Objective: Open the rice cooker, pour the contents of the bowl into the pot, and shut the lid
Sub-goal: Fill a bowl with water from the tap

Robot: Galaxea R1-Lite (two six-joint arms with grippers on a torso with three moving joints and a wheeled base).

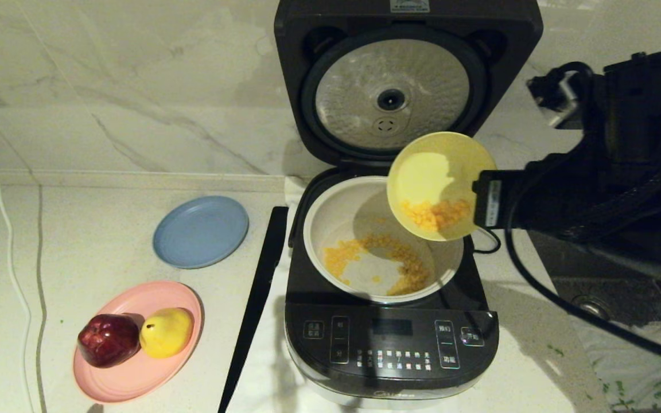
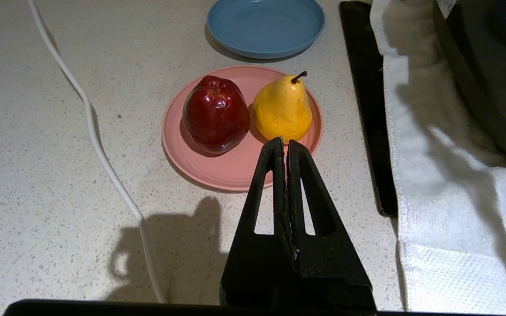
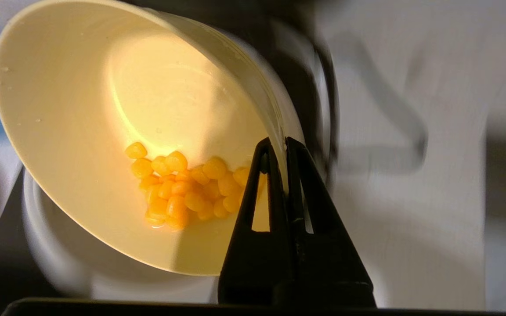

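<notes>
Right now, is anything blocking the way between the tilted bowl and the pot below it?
Nothing visible. The right gripper holds the bowl tilted over the open pot; the lid stands up behind.

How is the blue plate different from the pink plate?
The blue plate is bare, but the pink plate carries a red apple and a yellow pear. The blue plate lies nearer the wall; the pink plate lies nearer the robot. Both are round and lie flat on the counter.
</notes>
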